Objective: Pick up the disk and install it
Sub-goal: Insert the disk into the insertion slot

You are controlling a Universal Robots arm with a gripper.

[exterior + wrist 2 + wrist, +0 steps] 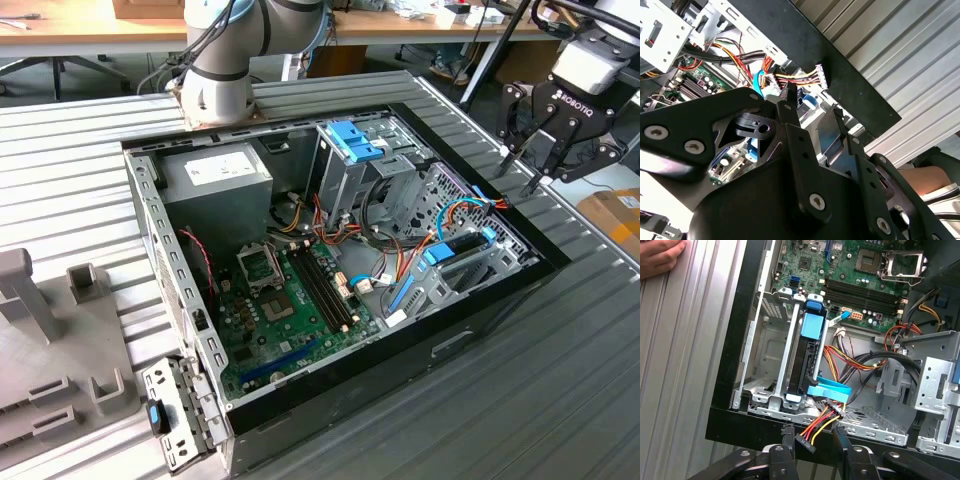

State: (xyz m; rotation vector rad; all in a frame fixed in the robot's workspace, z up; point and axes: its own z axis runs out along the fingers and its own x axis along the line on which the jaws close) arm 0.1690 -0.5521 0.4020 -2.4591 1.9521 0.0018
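1. We judge that the installing step is in hand and close to its end (this is our reading, not a thing seen). The disk (pixel 807 355) stands on its edge inside the silver drive cage (pixel 762 360), and nothing holds it.
2. In the exterior view this cage lies at about three o'clock inside the open computer case (pixel 400 370), which rests on the ribbed metal counter (pixel 80 150).
3. A blue flat cable (pixel 830 390) and a loose power plug (pixel 805 442) with red, yellow and black wires lie just beside one end of the disk. We cannot tell if any cable is joined to it.
4. The claw (pixel 522 172) hangs at about two o'clock of the case, over its rim and apart from the disk. It is released: the jaws stand part open and grasp nothing.
5. In the first wrist view the power plug shows between the two fingertips (pixel 788 440), but it is not pinched.
6. Any further move calls for care with these wires. It also calls for care with a person's hand (pixel 660 257), which rests on the counter outside the case wall.
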